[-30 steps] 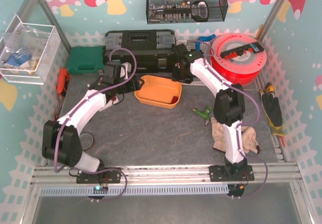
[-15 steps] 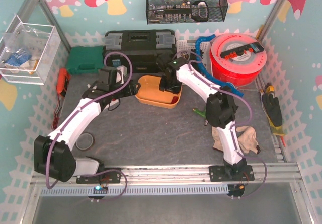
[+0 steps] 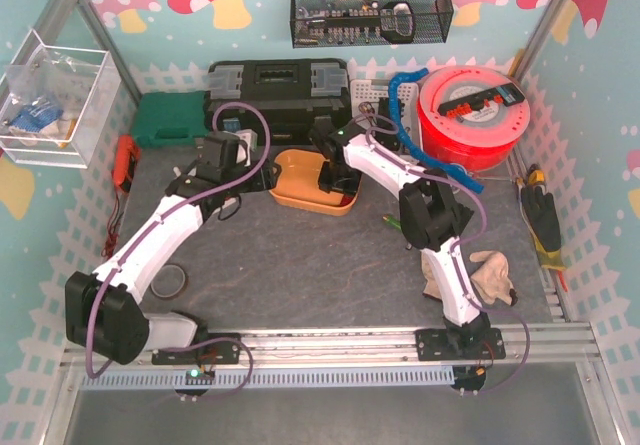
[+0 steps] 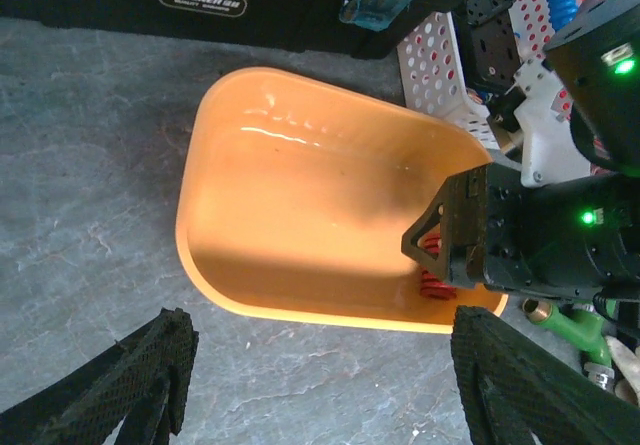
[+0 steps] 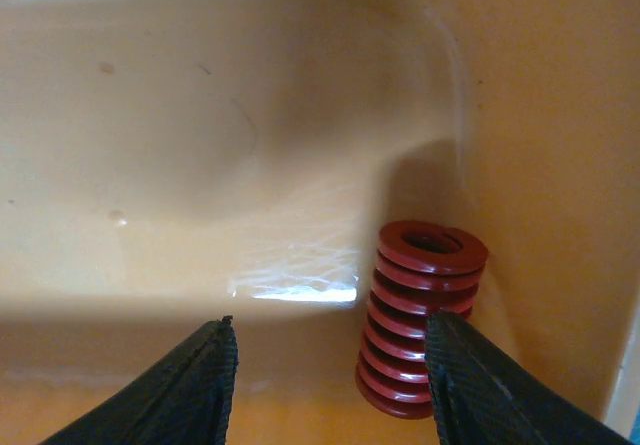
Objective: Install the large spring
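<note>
A red coil spring (image 5: 420, 315) stands upright in the right corner of the orange tray (image 5: 200, 115). It peeks out under the right gripper in the left wrist view (image 4: 436, 285). My right gripper (image 5: 330, 320) is open and lowered inside the tray, with the spring just inside its right finger (image 5: 480, 385), not clamped. In the top view the right gripper (image 3: 335, 175) is beside the spring in the tray (image 3: 290, 200). My left gripper (image 4: 320, 315) is open and empty, hovering over the mat at the tray's near rim (image 4: 300, 313), left of the tray in the top view (image 3: 250, 175).
A black toolbox (image 3: 275, 85) and a white perforated basket (image 3: 380, 95) stand behind the tray. A red reel (image 3: 475, 110) is at the back right, a green case (image 3: 170, 120) at the back left. A green tool (image 3: 405, 225) and a cloth (image 3: 490, 275) lie on the right.
My right arm has swung left from beside the red reel and gone down into the orange tray. My left arm has shifted slightly left and toward the front near the tray's left end.
</note>
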Controlling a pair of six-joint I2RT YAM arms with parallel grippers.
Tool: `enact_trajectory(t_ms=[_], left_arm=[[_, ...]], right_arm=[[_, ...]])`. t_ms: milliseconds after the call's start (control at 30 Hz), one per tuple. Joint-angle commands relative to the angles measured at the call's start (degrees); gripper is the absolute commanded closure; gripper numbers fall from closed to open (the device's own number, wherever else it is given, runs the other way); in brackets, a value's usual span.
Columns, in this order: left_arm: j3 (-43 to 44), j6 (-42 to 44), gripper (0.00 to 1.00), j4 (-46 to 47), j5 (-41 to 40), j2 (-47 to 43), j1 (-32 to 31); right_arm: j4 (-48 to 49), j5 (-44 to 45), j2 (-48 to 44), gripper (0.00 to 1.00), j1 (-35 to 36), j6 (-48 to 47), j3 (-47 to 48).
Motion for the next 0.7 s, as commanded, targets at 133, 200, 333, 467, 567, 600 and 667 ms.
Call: enact_trajectory(t_ms=[133,200,333,467,567,600,667], left_arm=[[2.18,2.01,0.28,-1.26,-3.53,0.69,-0.82],[1.82,2.07,0.28,-1.25,-3.85,0.48,-0.79],[2.09,2.56,0.28,-1.26,-4.55,0.28,-0.80],[1.99,2.76,0.28,-1.27,-4.84,0.28,-0.82],[1.79,2.65,0.28,-1.27,-5.09,0.19,-0.78],[1.80,2.69,0.28,-1.27,-5.14,0.19,-0.78],[1.86,2.77,0.27,-1.27,-5.28,0.11,-0.78]], right_arm=[[-5.00,4.06,3.29,0.46,0.44,1.49,0.55],[-5.38,3.67,4.97,0.46,0.44,1.16,1.85],[-5.43,2.38,8.24,0.46,0.44,0.08,4.58],[-4.86,1.57,9.87,0.48,0.52,-1.45,5.98],[-3.72,0.41,9.72,0.50,0.83,-3.35,5.97],[-3.67,0.02,9.41,0.50,0.92,-4.15,5.72],[-3.60,0.55,8.27,0.49,1.02,-6.03,4.80]])
